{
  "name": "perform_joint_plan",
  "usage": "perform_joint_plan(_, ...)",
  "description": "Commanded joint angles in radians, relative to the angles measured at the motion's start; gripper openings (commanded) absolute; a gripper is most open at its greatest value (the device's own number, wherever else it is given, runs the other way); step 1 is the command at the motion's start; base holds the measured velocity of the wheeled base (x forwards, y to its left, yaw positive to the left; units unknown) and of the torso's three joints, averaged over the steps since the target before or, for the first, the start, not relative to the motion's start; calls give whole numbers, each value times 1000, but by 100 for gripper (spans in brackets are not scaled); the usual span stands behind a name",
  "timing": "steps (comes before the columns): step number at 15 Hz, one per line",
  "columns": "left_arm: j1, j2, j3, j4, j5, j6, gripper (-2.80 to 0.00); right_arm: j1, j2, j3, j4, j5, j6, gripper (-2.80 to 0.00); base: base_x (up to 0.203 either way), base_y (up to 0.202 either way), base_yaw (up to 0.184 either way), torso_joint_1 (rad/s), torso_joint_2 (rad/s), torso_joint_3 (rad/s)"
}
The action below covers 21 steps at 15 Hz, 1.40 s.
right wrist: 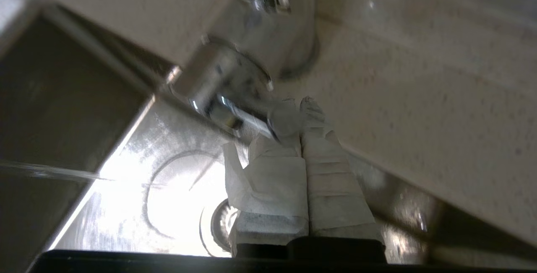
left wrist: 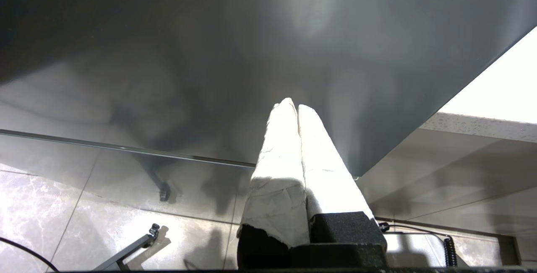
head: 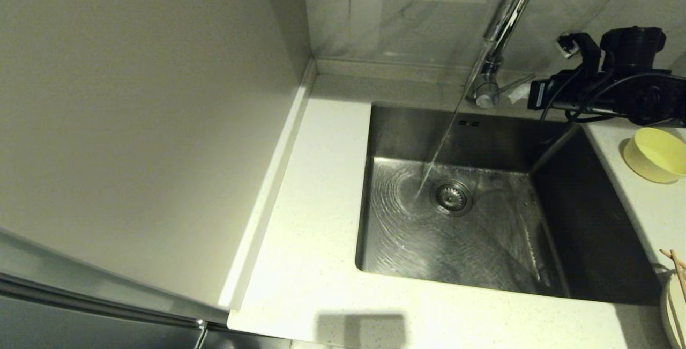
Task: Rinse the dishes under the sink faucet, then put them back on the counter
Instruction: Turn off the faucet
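Running water aside, the right gripper (right wrist: 300, 107), pinched together, touches the faucet lever (right wrist: 235, 115); the bowl (head: 656, 154) sits on the counter right of the sink.

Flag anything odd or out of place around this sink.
Water runs from the faucet into an empty sink; the bowl, plate and chopsticks sit unrinsed on the counter. The shut right hand touches the faucet's lever.

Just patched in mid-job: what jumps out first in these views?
Water streams from the faucet into the sink, landing beside the drain. The right gripper, jaws shut, sits at the faucet's lever. A yellow bowl waits on the counter right of the sink.
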Motion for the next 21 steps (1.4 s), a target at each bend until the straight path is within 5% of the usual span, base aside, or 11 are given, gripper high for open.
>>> perform_joint_plan(1,0,-2,0,-1,0,-1,-280,-10,-18,9,21,9,-14,-280,0,0,0,0,0,0)
perform_joint_plan(6,0,-2,0,-1,0,-1,-280,-13,-34,5,54,72,-55,-280,0,0,0,0,0,0)
perform_joint_plan(21,0,-2,0,-1,0,-1,-280,-7,-25,-11,42,72,-22,-280,0,0,0,0,0,0)
